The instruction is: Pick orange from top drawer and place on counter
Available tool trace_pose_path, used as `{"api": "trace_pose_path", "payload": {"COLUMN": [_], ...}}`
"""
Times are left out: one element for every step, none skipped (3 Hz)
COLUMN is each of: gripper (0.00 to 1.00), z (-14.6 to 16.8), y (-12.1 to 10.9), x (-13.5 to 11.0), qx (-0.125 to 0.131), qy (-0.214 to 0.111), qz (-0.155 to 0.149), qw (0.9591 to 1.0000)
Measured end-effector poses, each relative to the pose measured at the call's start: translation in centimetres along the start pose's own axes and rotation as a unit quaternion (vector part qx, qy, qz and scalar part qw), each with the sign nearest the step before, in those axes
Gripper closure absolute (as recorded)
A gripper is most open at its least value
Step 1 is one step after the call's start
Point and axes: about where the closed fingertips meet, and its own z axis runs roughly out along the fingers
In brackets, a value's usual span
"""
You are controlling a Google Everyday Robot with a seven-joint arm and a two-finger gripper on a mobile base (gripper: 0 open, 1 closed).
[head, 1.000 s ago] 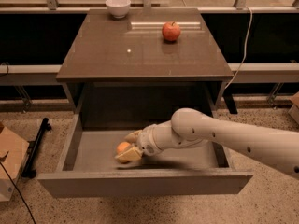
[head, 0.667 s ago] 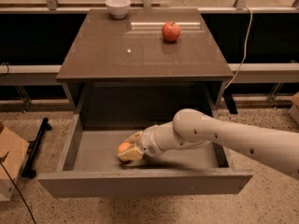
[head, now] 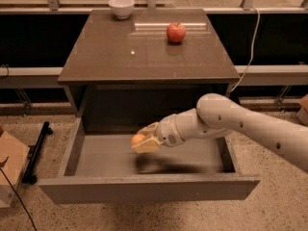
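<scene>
The top drawer [head: 149,189] is pulled out below the counter [head: 144,52]. My white arm reaches in from the right. My gripper [head: 143,141] is shut on the orange [head: 137,139] and holds it above the drawer's grey bottom, left of the middle; a shadow lies under it. The orange shows only partly between the cream fingers [head: 147,146]. The counter is up and behind the gripper.
A red apple [head: 176,32] sits on the counter at the back right. A white bowl [head: 121,7] stands at the counter's back left corner. A cardboard box [head: 9,170] and a black bar [head: 36,150] are on the floor at the left.
The gripper has risen off the drawer bottom with the orange in it and moved slightly right. The apple and bowl have not moved.
</scene>
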Motion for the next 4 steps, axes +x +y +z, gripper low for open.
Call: {"api": "trace_pose_path", "payload": {"gripper": [1.00, 1.00, 1.00, 1.00], "z": [-5.6, -11.9, -17.6, -20.9], "y": [-0.3, -0.1, -1.4, -2.8], "x": [-2.3, -4.9, -8.9, -12.7], "qx": [-0.011, -0.013, 0.026, 0.075], "qy": [0.004, 0.017, 0.031, 0.044], "qz": [-0.027, -0.067, -0.102, -0.125], "qw": [0.9996, 0.9975, 0.9939, 0.9883]}}
